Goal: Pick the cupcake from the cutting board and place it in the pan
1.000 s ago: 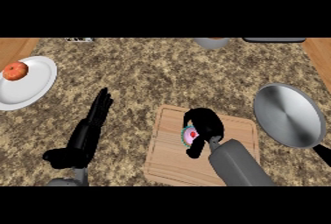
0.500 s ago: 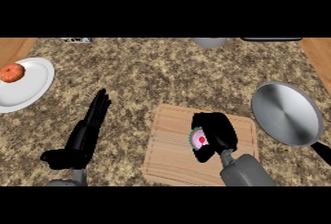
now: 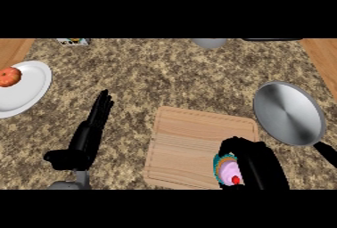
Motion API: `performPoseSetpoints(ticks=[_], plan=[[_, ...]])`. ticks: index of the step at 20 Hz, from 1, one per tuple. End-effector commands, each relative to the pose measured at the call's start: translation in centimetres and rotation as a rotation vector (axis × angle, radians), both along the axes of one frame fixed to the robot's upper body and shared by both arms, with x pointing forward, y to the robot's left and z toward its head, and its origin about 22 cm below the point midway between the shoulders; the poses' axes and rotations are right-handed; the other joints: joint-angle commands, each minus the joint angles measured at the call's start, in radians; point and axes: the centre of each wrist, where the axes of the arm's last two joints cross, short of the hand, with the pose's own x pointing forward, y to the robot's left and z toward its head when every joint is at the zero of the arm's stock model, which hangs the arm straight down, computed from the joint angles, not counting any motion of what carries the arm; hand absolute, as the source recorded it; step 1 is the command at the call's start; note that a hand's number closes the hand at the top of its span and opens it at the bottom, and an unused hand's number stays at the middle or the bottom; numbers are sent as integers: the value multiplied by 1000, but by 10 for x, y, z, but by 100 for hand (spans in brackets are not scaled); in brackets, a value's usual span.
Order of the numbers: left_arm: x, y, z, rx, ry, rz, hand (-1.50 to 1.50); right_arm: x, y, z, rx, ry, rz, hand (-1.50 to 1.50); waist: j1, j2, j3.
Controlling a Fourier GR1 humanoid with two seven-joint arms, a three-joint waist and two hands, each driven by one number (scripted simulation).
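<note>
Right hand [image 3: 258, 164] had its fingers curled round the cupcake [image 3: 229, 171], pink frosting and a red cherry showing at its left side. It sat over the lower right corner of the cutting board [image 3: 194, 142]; can't tell if the cupcake was lifted off the wood. Pan [image 3: 288, 113] lay just right of the board, nothing in it. Left hand [image 3: 85, 139] was flat with fingers straight, holding nothing, on the counter [image 3: 171, 75] left of the board. Plate [image 3: 30, 91] with an orange fruit [image 3: 8, 77] at far left
</note>
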Motion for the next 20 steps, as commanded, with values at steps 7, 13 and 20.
performPoseSetpoints(ticks=[7,13,20], plan=[[1,-14,7,13,-15,-20,0,-18,-27,43,264,-123,-217,150,26,8,1],[-7,1,11,5,-7,-21,0,6,-93,34,385,-152,-308,150,31,8,2],[-3,-3,0,-12,0,-29,0,62,-151,1,258,-300,-407,150,38,12,2]])
